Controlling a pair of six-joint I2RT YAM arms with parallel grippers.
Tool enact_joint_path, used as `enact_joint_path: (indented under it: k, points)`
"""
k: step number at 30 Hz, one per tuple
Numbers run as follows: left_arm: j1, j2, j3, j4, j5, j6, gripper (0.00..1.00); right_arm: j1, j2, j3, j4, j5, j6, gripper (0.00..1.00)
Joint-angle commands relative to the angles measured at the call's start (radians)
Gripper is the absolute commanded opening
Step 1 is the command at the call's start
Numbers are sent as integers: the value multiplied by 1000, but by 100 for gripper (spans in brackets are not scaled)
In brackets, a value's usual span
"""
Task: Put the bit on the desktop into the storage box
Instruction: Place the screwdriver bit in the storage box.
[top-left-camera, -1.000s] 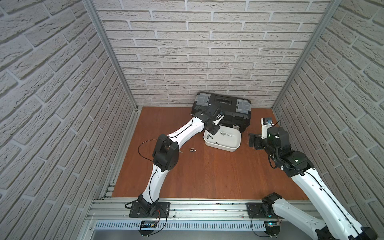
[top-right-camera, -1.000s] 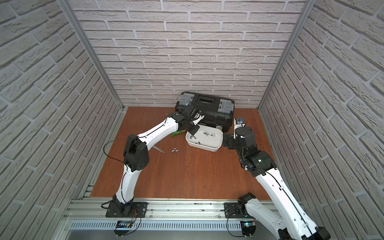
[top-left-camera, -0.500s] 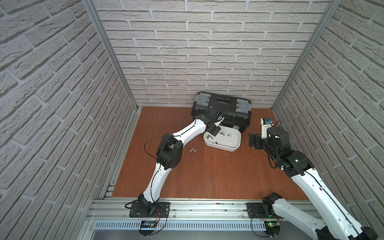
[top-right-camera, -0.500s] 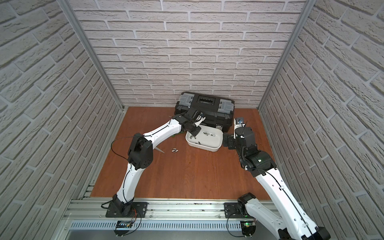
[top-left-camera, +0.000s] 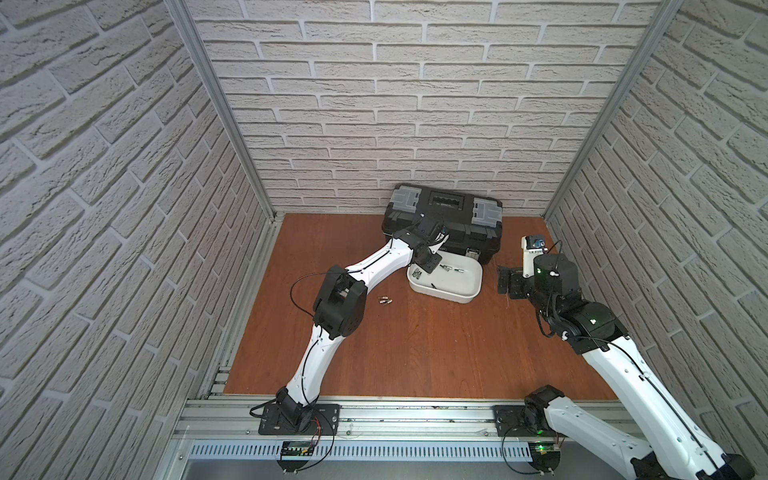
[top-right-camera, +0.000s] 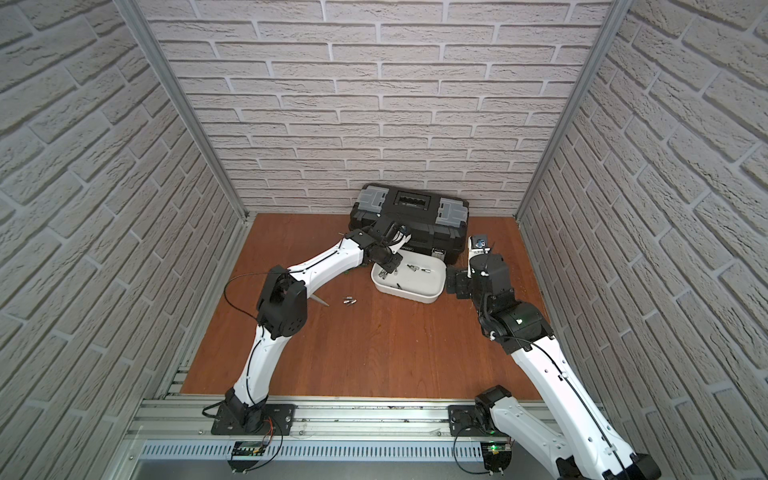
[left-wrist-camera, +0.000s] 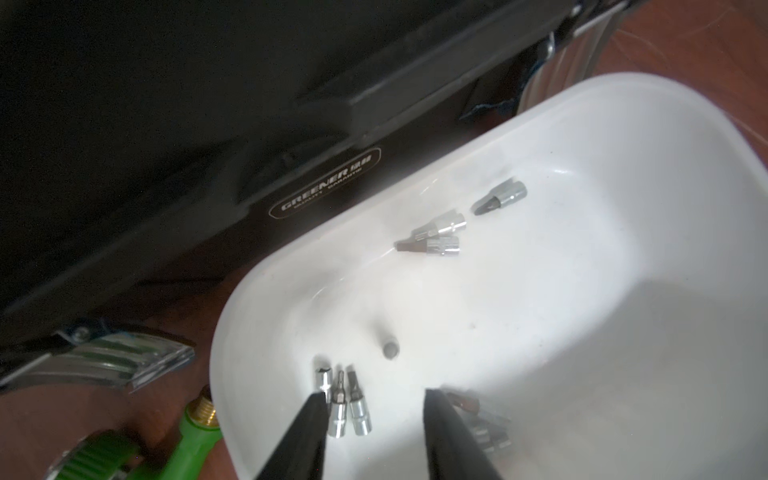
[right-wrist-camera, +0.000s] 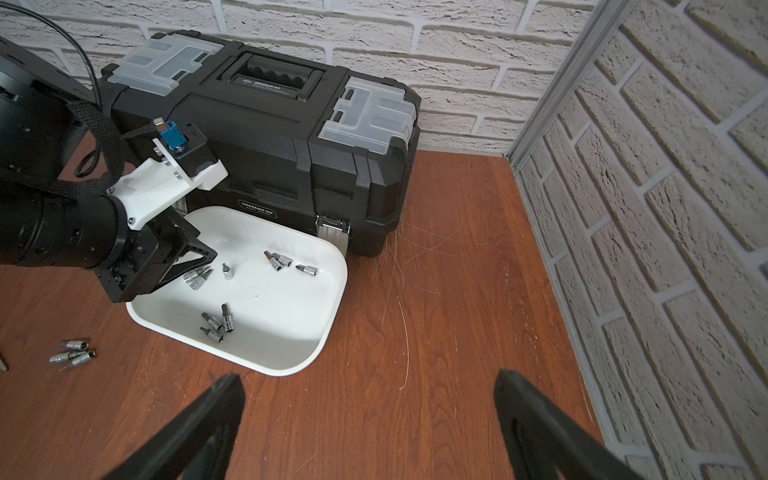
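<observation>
Nearest, the right tool (right-wrist-camera: 370, 376) hangs over the bare wood-grain counter (top-left-camera: 415, 353) at about 3 o'clock from the box (top-left-camera: 453, 297), just beside that end. Its jaws are spread wide with nothing between them. The bits (top-left-camera: 384, 300) not yet put away, three small silvery ones lying close together, rest on the counter at about 8 o'clock from the box, near it but apart from it and from both tools. The box, a white low-walled tub, stands a little past mid-counter. The left tool (left-wrist-camera: 374, 392) hovers over its 9 o'clock end, pointing down into it. Its fingers (left-wrist-camera: 307, 436) are parted and grip nothing, and the box's white floor shows in the gap. Stored bits (right-wrist-camera: 216, 322) lie in the box in small clusters: three by the 7 o'clock wall, three side by side under the left tool, one alone near the middle, and a few toward 1 o'clock. A green fitting (left-wrist-camera: 195, 436) with a brass end lies on the counter just outside the box's 9 o'clock wall. Farthest, at 12 o'clock from the box and almost touching it, a black toolbox (top-left-camera: 444, 216) with grey latches stands against the brick wall (top-left-camera: 415, 124).
</observation>
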Motion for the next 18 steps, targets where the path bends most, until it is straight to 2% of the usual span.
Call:
enact_joint_path:
  k: [1,11,18]
  points:
    - [-5,-11,10,26,3,-1,48,-8,-16,-7,5,14,-3,98]
    - [-15,-105,-36,23,-4,18,66,-7,-28,-7,-3,20,-4,98]
    - [-26,-230,-120,33,-42,31,78,-8,-41,-6,-10,22,-3,98]
